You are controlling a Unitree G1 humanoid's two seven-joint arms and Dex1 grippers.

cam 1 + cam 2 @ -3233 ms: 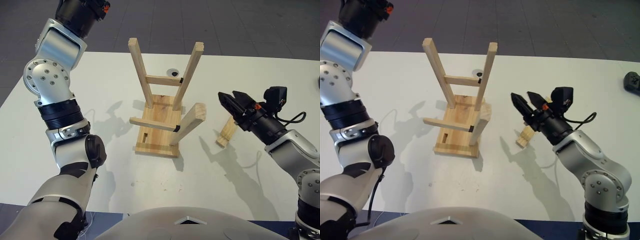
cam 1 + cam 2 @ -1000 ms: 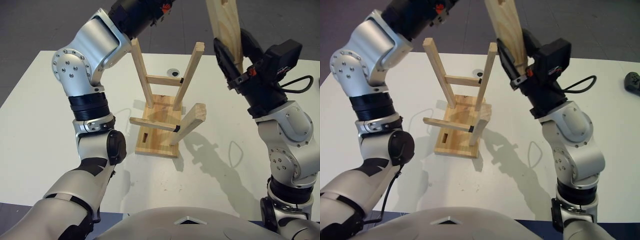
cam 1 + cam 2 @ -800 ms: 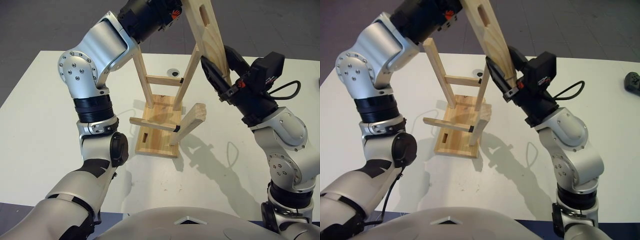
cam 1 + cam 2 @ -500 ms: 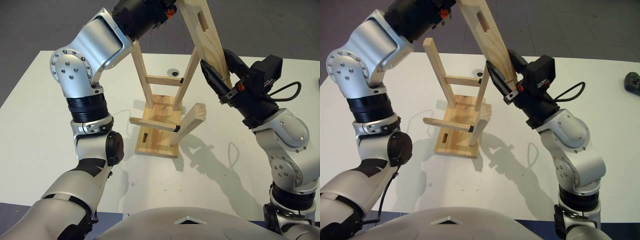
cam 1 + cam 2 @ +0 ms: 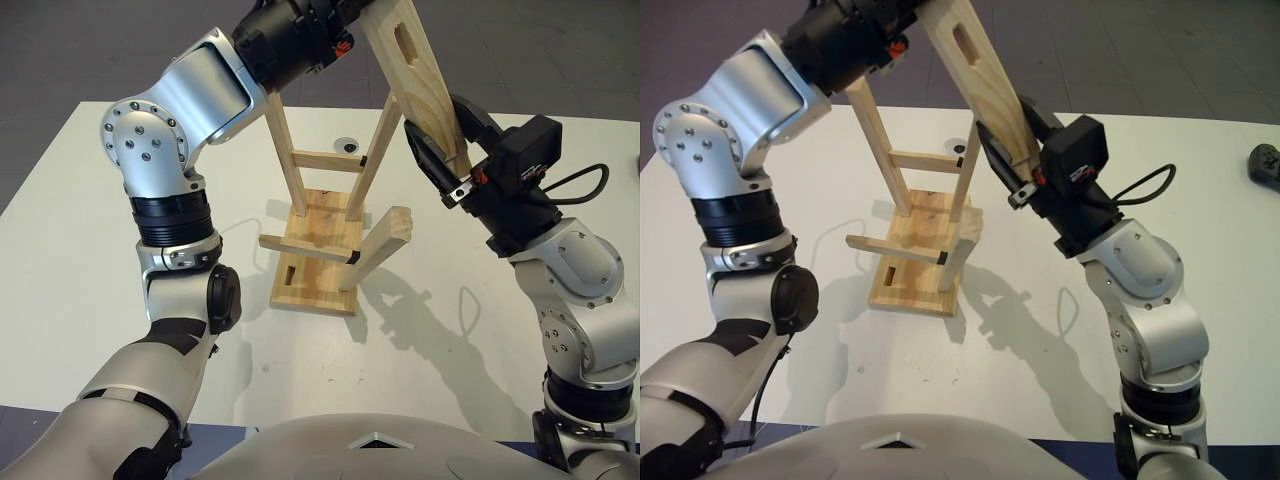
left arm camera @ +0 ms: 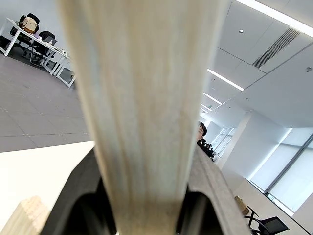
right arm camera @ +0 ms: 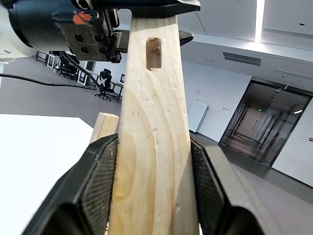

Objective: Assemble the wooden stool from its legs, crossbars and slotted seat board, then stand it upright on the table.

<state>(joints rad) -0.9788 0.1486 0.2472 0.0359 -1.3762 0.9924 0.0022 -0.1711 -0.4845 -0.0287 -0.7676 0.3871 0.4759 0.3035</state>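
Right claw [image 5: 435, 125]: clamped on the lower end of a slotted wooden piece [image 5: 415, 65], held aloft and tilted. Left claw [image 5: 365, 15]: gripping the same piece's upper end, apparently to take it over from the right claw. Below both claws, on the surface [image 5: 80, 200]: inverted seat board [image 5: 300, 292] with three legs [image 5: 285, 150] and crossbars [image 5: 325, 160] fitted. One bare slot probably awaits this piece.

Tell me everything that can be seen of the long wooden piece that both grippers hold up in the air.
The wooden piece is a long, flat bar of pale wood with visible grain and one oblong slot near its upper end. It hangs tilted in the air, above the partly built stool and apart from it. The left gripper is shut on its upper end, and the right gripper on its lower part.
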